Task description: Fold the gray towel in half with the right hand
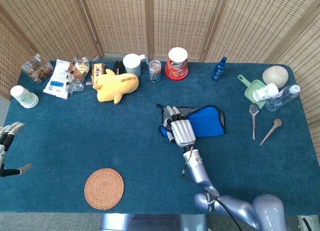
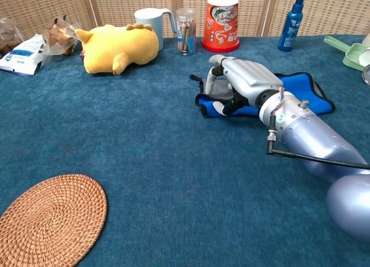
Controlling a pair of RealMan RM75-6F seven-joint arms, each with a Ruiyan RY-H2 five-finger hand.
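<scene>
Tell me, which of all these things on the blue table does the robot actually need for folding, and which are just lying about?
Needed for the job:
gray towel with blue side
right robot hand, resting on the towel's left end

Just lying about:
yellow plush toy
round woven straw coaster
red printed paper tub
blue spray bottle
two metal spoons
left robot hand, at the table's edge

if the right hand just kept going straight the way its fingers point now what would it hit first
The right hand already lies on the towel, fingers aimed toward the far side of the table. Past the towel's edge comes bare cloth, then probably the small clear jar, though depth is hard to judge.
</scene>
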